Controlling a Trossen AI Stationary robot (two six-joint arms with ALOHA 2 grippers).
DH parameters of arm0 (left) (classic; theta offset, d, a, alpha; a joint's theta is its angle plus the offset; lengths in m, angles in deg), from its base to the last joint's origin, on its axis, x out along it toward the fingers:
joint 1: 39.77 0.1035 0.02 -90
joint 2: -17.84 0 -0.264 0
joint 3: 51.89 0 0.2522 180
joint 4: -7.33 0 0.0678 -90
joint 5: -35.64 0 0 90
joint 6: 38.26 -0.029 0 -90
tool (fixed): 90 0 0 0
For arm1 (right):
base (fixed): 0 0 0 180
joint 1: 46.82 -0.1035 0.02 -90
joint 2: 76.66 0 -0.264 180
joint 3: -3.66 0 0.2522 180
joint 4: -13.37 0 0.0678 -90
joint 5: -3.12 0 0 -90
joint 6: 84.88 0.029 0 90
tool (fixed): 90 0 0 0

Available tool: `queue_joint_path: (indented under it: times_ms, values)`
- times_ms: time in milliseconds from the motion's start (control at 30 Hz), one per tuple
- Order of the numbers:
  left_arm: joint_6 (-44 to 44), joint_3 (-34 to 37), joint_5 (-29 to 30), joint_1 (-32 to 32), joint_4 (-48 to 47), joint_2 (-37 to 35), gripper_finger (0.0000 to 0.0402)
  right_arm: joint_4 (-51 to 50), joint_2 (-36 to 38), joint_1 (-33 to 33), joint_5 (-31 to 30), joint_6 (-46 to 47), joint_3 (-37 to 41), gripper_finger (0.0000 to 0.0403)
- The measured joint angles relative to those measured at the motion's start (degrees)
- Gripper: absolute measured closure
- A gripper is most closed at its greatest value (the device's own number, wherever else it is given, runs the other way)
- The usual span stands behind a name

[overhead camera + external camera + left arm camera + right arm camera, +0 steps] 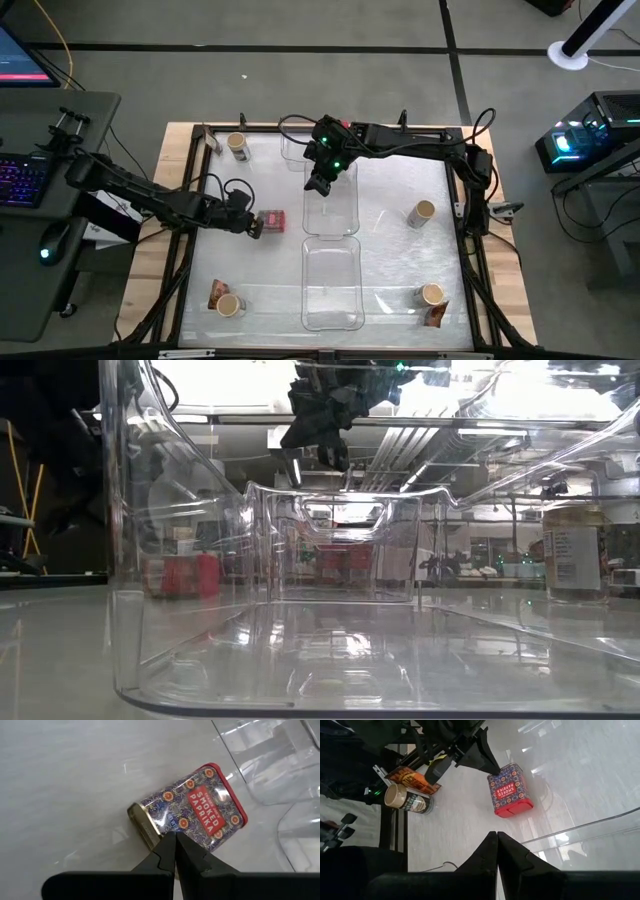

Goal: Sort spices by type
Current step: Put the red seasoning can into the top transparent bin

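Note:
A red and purple patterned paprika tin (200, 812) lies flat on its broad face on the table, left of the clear trays (272, 220). My left gripper (173, 837) is shut, its tips at the tin's side. My right gripper (319, 187) is shut and empty, hovering above the middle tray (345, 215), and it looks down on the tin (509, 790). Tan-topped jars stand near the far left corner (237, 146), at the right (421, 213), near right (431, 295) and near left (230, 305). Brown-orange packets lie beside the near jars (217, 293) (436, 316). My left gripper's shut fingertips (167, 845) meet the tin's long side (175, 826) close to its gold base end (142, 822). They come slanting down from the table's left. The tin stays flat on the table, red end toward the trays.
Three clear plastic trays sit in a row down the table's middle (333, 290) (296, 148). The nearest tray's wall (130, 560) fills the low view, with the tin (185, 575) seen through it. A raised frame (180, 200) edges the table.

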Motion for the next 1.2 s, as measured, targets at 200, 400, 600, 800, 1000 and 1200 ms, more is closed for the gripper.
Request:
queue_joint_path:
  times_ms: [200, 400, 600, 800, 1000, 1200]
  values:
    - [3.56, -0.13, 0.43, -0.02, -3.56, -0.09, 0.0401, -0.01, 0.0, 0.0, 0.04, 0.02, 0.0, 0.0403]
    - [8.3, 0.71, 0.55, 0.02, -10.96, 0.69, 0.0401, -0.01, 0.0, -0.11, 0.24, 1.53, 0.0, 0.0403]
    - [9.52, 2.91, -0.59, -0.52, -9.25, 0.59, 0.0401, 0.08, 0.0, -0.15, 0.4, 2.43, -0.02, 0.0403]
    - [6.15, 0.14, -0.75, -0.5, -13.58, -4.58, 0.0401, 0.45, 0.0, -0.15, 0.44, 2.6, -0.02, 0.0403]
    - [-5.37, -9.92, -1.23, -0.34, -27.03, -10.85, 0.0401, 0.68, 0.02, 0.01, 1.28, 2.57, -0.02, 0.0403]
    - [-32.69, -21.97, -6.91, 3.72, -28.81, -11.43, 0.0392, 0.07, 2.13, 0.85, 5.51, 1.82, -3.16, 0.0403]
